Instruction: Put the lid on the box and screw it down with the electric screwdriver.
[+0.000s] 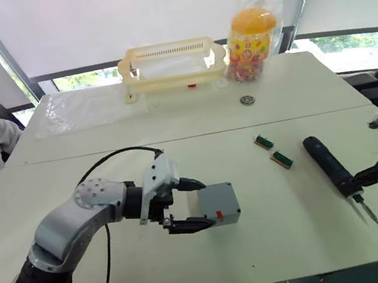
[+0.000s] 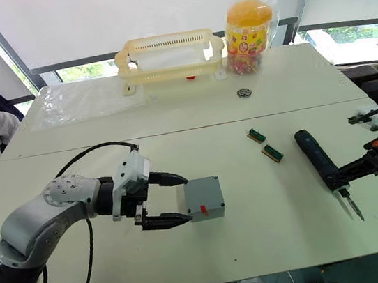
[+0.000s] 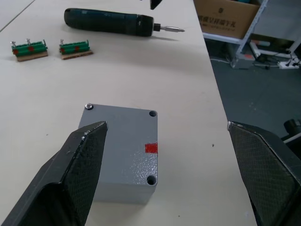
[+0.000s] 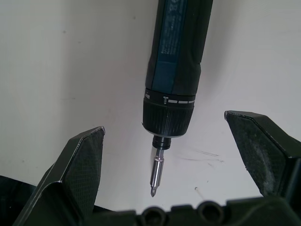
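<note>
Grey box [image 3: 123,150], lid on, red mark on side; L gripper [image 2: 176,199] wide open beside it. R gripper [image 4: 171,162] wide open, empty, at electric screwdriver [image 4: 176,66] tip. Label text unreadable.

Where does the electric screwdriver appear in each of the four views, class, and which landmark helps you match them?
Left eye view: electric screwdriver lying right of centre.
Right eye view: right of centre, the same.
Left wrist view: along the far edge, beyond the box.
Right wrist view: centre, bit pointing toward the camera.
Shared landmark: green screw holders beside it in all but the right wrist view.
</note>
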Robot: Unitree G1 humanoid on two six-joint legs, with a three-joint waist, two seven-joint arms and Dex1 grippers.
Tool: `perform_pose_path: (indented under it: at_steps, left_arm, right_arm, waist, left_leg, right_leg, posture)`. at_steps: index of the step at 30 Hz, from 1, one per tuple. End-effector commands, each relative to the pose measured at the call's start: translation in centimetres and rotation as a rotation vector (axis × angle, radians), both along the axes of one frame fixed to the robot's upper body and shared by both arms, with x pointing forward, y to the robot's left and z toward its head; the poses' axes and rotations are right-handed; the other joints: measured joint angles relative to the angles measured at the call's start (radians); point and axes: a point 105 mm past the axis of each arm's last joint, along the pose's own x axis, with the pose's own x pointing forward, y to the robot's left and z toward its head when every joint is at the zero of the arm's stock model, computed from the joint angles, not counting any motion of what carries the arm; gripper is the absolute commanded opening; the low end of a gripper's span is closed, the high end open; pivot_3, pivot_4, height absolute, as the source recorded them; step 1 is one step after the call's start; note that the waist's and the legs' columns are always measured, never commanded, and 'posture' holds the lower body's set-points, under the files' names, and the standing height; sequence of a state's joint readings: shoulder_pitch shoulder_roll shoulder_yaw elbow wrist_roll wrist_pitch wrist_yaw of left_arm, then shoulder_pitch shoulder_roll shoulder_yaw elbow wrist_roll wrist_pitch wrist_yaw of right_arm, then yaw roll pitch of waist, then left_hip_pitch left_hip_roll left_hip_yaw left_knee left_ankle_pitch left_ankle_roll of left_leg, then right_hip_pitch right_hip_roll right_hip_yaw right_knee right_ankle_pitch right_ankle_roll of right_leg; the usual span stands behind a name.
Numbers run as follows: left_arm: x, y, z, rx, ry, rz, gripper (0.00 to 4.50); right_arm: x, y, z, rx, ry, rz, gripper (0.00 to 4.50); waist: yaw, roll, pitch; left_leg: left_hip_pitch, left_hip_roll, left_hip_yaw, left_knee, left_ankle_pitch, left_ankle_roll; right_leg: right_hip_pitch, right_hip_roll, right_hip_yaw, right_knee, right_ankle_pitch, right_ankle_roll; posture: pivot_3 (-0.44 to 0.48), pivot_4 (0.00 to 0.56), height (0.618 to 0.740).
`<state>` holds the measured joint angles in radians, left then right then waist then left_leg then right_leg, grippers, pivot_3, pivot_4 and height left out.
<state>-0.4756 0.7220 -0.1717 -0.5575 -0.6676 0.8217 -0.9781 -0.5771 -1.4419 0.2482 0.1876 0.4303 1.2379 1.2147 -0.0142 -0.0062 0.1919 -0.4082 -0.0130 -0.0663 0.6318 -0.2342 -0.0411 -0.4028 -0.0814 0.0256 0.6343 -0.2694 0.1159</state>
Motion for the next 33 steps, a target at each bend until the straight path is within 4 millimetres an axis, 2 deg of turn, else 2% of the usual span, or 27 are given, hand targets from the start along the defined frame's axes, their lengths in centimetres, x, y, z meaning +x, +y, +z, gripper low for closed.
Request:
perform_pose_path:
  at_steps: [1,8,18,19,20,23,24,27,29,33]
  left_arm:
    - [-0.4,0.0,0.8,-0.022,-0.026,0.002,4.21]
    - [-0.3,0.3,0.5,-0.020,-0.013,0.028,4.21]
    - [-0.4,0.5,0.3,-0.002,-0.011,0.034,4.21]
    - [-0.4,0.5,0.3,0.005,-0.012,0.034,4.21]
    - [-0.4,0.6,0.2,0.009,-0.012,0.034,4.21]
    - [-0.2,0.7,0.2,0.015,-0.014,0.037,4.21]
    - [-0.3,0.8,0.2,0.017,-0.016,0.037,4.21]
    - [-0.4,0.7,0.2,0.019,-0.020,0.037,4.21]
    - [-0.2,0.9,0.2,0.024,-0.024,0.042,4.21]
    - [0.9,1.8,0.6,0.018,-0.022,0.057,4.21]
  right_arm:
    - [0.3,-0.3,0.4,0.012,-0.012,-0.031,4.49]
    - [1.2,-0.3,-1.4,0.051,0.023,-0.096,4.49]
    - [2.3,-0.8,-3.8,-0.012,0.054,-0.097,4.49]
    - [2.3,-1.0,-4.1,-0.037,0.058,-0.088,3.95]
    - [2.2,-1.1,-4.4,-0.048,0.067,-0.076,3.63]
    - [1.9,-1.1,-4.9,-0.066,0.086,-0.064,2.01]
    - [1.8,-1.0,-5.2,-0.070,0.096,-0.065,1.70]
    - [1.5,-0.8,-5.7,-0.072,0.108,-0.063,1.71]
    - [2.3,-0.9,-5.3,-0.071,0.050,-0.088,1.71]
    - [5.3,-1.0,-1.6,-0.024,-0.202,-0.161,1.71]
  waist:
    - [0.000,0.000,0.000]
    - [-0.001,0.000,0.000]
    - [0.000,0.000,0.000]
    - [0.000,0.000,0.000]
    - [0.000,0.000,0.000]
    - [0.000,-0.001,-0.001]
    - [0.000,-0.002,-0.001]
    - [0.003,-0.003,-0.002]
    - [0.003,-0.004,-0.003]
    - [-0.009,-0.008,-0.004]
  left_leg:
    - [0.000,0.000,0.000,0.000,0.000,0.000]
    - [0.000,0.000,0.000,0.000,0.000,0.000]
    - [0.000,-0.001,0.000,0.001,0.000,0.000]
    - [0.000,-0.001,0.000,0.001,0.000,0.000]
    - [0.000,-0.001,0.000,0.001,0.000,0.000]
    - [0.000,-0.001,0.000,0.001,0.000,0.000]
    - [0.000,-0.001,0.000,0.001,0.000,0.000]
    - [0.001,-0.001,-0.001,0.002,0.000,0.000]
    - [0.001,-0.001,-0.001,0.002,0.000,0.000]
    - [0.003,-0.001,0.000,0.004,0.000,0.000]
  right_leg:
    - [0.000,0.000,0.000,0.000,0.000,0.000]
    - [0.000,0.000,0.000,0.000,0.000,0.000]
    - [0.000,0.000,0.000,0.001,0.001,0.001]
    - [0.000,0.000,0.000,0.001,0.001,0.001]
    - [0.000,0.000,0.000,0.001,0.001,0.001]
    - [0.000,0.000,0.000,0.001,0.001,0.001]
    - [0.001,0.000,0.000,0.001,0.001,0.001]
    - [0.002,0.000,0.000,0.001,0.001,0.001]
    - [0.004,0.000,0.000,0.001,0.001,0.001]
    - [0.006,0.000,0.000,0.000,0.002,0.000]
  posture:
    - [0.000,0.150,0.740]
    - [0.000,0.150,0.740]
    - [0.000,0.150,0.740]
    - [0.000,0.150,0.740]
    - [0.000,0.150,0.740]
    - [0.000,0.150,0.740]
    - [0.000,0.150,0.740]
    - [0.000,0.150,0.740]
    - [0.000,0.150,0.740]
    - [0.000,0.150,0.740]
